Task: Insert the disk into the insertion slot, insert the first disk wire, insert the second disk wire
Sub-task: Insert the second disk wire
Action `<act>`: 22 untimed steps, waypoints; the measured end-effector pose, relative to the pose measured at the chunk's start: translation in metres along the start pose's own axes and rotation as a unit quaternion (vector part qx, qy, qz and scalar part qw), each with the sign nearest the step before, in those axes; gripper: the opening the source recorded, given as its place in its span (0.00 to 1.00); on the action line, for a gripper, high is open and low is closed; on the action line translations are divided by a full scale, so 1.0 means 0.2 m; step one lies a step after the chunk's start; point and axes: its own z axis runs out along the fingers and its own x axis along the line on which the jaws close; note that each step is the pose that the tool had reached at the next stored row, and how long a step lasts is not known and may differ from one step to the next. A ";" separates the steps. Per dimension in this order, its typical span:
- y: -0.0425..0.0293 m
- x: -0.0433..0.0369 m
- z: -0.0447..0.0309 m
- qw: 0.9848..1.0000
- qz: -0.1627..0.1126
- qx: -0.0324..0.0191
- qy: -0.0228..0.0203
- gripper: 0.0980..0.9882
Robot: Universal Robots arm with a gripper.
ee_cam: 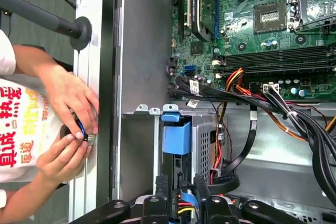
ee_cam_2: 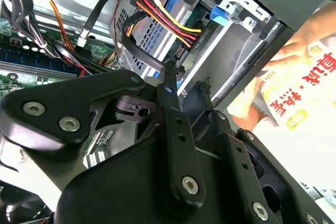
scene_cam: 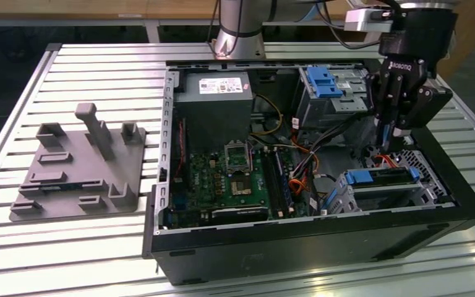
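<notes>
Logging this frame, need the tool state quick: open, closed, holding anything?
Tool: partly closed; it is close by the disk, which sits in the insertion slot.

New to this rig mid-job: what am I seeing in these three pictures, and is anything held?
The exterior view looks from off the arm at an open computer case on a slatted metal table, a grey fixture plate beside it. The black gripper hangs over the disk, already seated in the insertion slot. Both wrist views ride on the arm, looking at coloured wires by the disk. A person's hands are outside the case. Whether anything is held, I cannot tell.
</notes>
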 end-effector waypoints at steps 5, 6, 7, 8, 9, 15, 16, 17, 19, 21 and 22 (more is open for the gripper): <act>0.000 -0.005 0.009 1.000 0.000 0.000 0.000 0.26; 0.000 -0.005 0.010 1.000 0.000 0.000 0.000 0.26; 0.000 -0.006 0.011 1.000 0.000 0.000 0.000 0.26; 0.000 -0.006 0.012 1.000 0.000 0.000 0.000 0.26; 0.000 -0.007 0.012 1.000 0.000 0.000 0.000 0.26; 0.003 -0.009 0.017 1.000 0.000 0.000 -0.001 0.24; 0.003 -0.010 0.018 1.000 0.000 0.000 -0.001 0.24; 0.003 -0.011 0.019 1.000 0.000 0.000 -0.002 0.17; 0.002 -0.012 0.021 1.000 0.000 0.000 -0.006 0.10; 0.002 -0.012 0.022 1.000 -0.001 0.000 -0.011 0.05; 0.002 -0.012 0.023 1.000 -0.001 0.000 -0.013 0.05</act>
